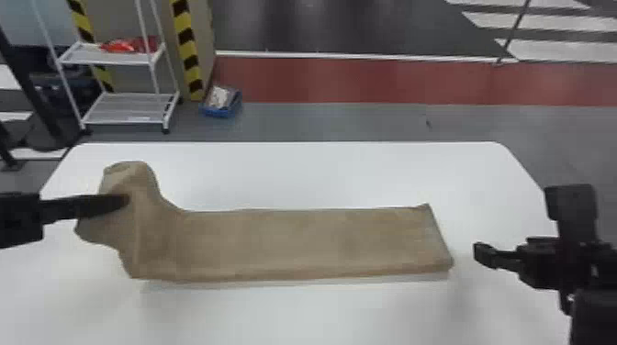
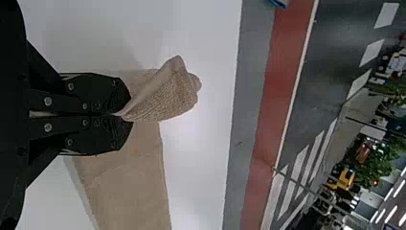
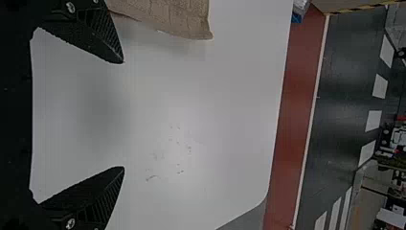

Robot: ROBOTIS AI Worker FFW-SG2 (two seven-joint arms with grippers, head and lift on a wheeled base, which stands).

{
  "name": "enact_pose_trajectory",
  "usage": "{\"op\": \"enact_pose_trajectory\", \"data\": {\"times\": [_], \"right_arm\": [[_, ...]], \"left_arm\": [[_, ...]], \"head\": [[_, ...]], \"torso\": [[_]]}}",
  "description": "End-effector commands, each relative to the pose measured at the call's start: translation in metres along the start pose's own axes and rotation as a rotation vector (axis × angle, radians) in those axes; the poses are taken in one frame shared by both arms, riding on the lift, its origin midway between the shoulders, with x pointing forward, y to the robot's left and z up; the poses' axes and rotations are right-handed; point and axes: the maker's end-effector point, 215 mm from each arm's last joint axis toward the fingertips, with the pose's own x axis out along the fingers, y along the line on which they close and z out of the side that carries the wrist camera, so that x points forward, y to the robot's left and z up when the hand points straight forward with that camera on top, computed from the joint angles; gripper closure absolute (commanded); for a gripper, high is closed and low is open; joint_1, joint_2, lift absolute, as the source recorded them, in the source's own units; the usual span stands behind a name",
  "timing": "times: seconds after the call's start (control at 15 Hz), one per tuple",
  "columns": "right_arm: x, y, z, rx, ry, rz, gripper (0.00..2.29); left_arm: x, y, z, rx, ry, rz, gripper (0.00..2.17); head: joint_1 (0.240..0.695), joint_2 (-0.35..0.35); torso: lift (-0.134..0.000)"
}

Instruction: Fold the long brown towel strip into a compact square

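Observation:
The long brown towel strip [image 1: 294, 243] lies across the white table, its right part flat and its left end bunched and raised. My left gripper [image 1: 125, 200] is shut on that left end; in the left wrist view, the closed left gripper [image 2: 125, 115] pinches a peak of the towel [image 2: 163, 98], and the rest hangs down to the table. Off the towel's right end, my right gripper [image 1: 477, 252] is over the table. In the right wrist view the right gripper [image 3: 123, 115] is wide open with nothing between its fingers, a towel corner [image 3: 186, 19] beside one of them.
The white table [image 1: 321, 174] has rounded far corners, and bare surface shows behind and in front of the towel. Beyond it on the floor stand a white wire shelf [image 1: 131, 108] and a blue box [image 1: 221, 109].

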Motion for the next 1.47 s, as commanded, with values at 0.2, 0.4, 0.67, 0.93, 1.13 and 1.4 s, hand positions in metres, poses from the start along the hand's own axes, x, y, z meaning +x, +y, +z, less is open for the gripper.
{"op": "enact_pose_trajectory", "data": {"times": [0.2,0.4,0.67,0.93,1.13,1.4], "right_arm": [[-0.005,-0.006,-0.003,-0.008,-0.004,0.01,0.09],[-0.008,-0.011,-0.007,0.002,-0.005,0.012,0.09],[-0.009,-0.014,-0.016,0.003,0.003,0.009,0.09],[-0.015,-0.019,-0.021,0.012,-0.002,0.006,0.09],[-0.015,-0.015,-0.021,0.011,-0.003,0.013,0.09],[-0.021,-0.013,-0.017,0.013,-0.009,0.011,0.09]], "left_arm": [[0.05,-0.097,0.024,0.147,-0.006,-0.093,1.89],[0.081,-0.14,0.01,0.167,0.027,-0.127,1.89],[0.119,-0.195,0.005,0.182,0.06,-0.182,1.89],[0.139,-0.228,-0.027,0.212,0.13,-0.214,0.0],[0.143,-0.24,-0.033,0.226,0.138,-0.215,0.04],[0.144,-0.241,-0.042,0.216,0.149,-0.215,0.07]], "head": [[0.695,-0.159],[0.695,-0.237],[0.695,-0.324],[0.695,-0.35],[0.695,-0.35],[0.695,-0.35]], "torso": [[-0.128],[-0.128],[-0.128],[-0.128],[-0.128],[-0.128]]}}
